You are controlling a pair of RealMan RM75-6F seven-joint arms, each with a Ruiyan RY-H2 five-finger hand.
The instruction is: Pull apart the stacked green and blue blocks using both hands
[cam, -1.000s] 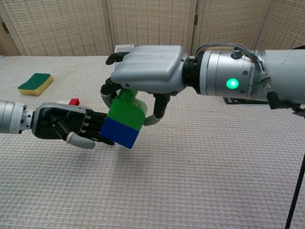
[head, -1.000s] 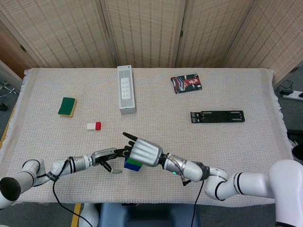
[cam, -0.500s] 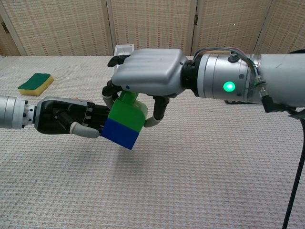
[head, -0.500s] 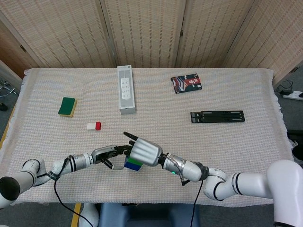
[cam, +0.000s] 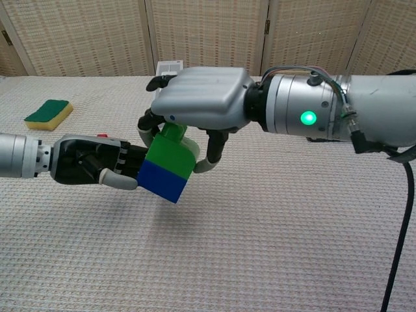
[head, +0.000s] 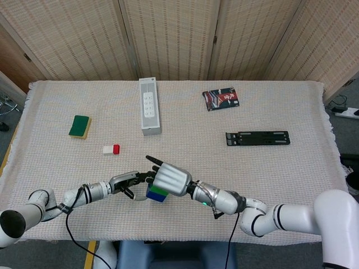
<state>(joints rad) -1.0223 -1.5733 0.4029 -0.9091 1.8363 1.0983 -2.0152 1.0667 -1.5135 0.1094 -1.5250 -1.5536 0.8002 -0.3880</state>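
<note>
The green block (cam: 173,151) sits stacked on the blue block (cam: 162,181), tilted and lifted off the cloth. My right hand (cam: 201,97) grips the green block from above, fingers curled around both its sides. My left hand (cam: 97,161) comes in from the left at the height of the blue block. Its thumb tip touches the blue block's left edge, and its other fingers run behind the stack, hidden. In the head view the stack (head: 157,194) shows under the right hand (head: 171,180), with the left hand (head: 128,182) close beside it.
A green and yellow sponge (head: 80,125) lies at the left, with a small red and white block (head: 111,149) nearer the hands. A white power strip (head: 149,105), a dark packet (head: 220,98) and a black rail (head: 258,138) lie further back. The table's front edge is close.
My left hand has slid slightly right, its thumb still by the blue block. The right hand and the stack have shifted slightly left.
</note>
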